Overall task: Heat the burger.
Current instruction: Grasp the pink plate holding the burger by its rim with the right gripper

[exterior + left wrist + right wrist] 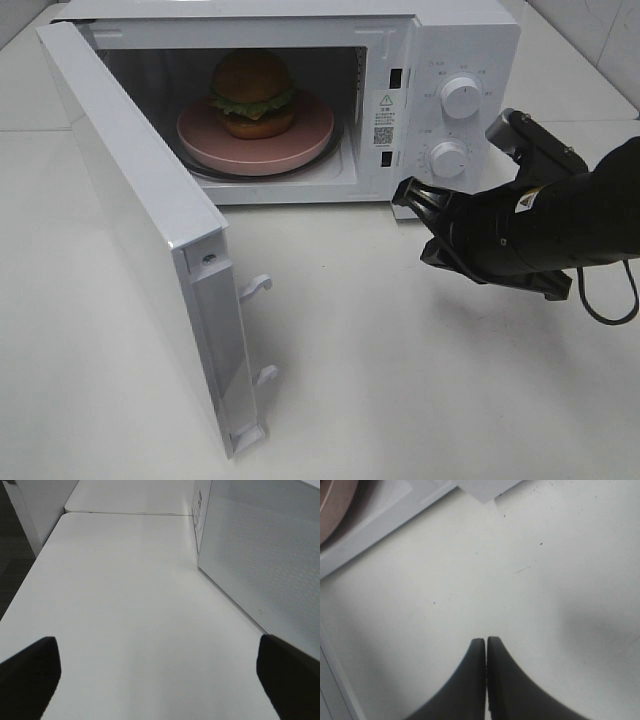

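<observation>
The burger (252,92), golden buns with green lettuce, stands on a round pink plate (255,145) inside the white microwave (470,40). The microwave's door (130,200) is swung wide open toward the front left. My right gripper (405,192) is shut on nothing and hovers over the table just in front of the control panel, below the lower knob (449,158). In the right wrist view its fingertips (486,640) are pressed together above bare table, with the plate's edge (332,500) in a corner. My left gripper (156,645) is open over bare table and does not show in the exterior high view.
Two white knobs, the upper one (460,97) above the lower, sit on the microwave's right panel. A white dotted face of the microwave (270,555) rises close beside the left gripper. The black cable (610,305) of the right arm hangs over the table.
</observation>
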Tool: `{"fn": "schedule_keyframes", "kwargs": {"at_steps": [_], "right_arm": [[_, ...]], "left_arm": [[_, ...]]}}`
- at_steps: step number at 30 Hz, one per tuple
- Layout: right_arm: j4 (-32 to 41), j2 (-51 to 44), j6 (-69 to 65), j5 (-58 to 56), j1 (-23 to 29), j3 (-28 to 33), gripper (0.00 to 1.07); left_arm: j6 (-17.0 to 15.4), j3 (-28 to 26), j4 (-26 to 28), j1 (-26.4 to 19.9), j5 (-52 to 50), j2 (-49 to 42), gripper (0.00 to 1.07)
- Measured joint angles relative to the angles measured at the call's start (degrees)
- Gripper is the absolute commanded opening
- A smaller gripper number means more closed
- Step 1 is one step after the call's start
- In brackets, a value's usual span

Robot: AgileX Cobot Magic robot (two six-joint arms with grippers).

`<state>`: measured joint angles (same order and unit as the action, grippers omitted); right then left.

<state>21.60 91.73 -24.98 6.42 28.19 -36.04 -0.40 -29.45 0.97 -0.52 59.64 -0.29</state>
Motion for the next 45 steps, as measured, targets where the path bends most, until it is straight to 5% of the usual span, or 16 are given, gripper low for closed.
{"fn": "schedule_keyframes", "kwargs": {"at_steps": [10,20,37,45], "right_arm": [[-2.1,-3.3,16.8,-17.0,0.0,-4.6,0.0],[-15.6,-3.3,38.6,-32.8,0.0,-13.6,0.0],[-21.6,-3.3,86.1,-34.8,0.0,-15.6,0.01],[-25.0,-3.3,99.9,-34.8,0.0,-15.6,0.17]], "left_arm": [[0.0,0.0,0.0,0.0,0.0,0.0,1.0],[0.0,0.0,0.0,0.0,0.0,0.0,1.0],[0.0,0.0,0.0,0.0,0.0,0.0,1.0],[0.0,0.0,0.0,0.0,0.0,0.0,1.0]]}}
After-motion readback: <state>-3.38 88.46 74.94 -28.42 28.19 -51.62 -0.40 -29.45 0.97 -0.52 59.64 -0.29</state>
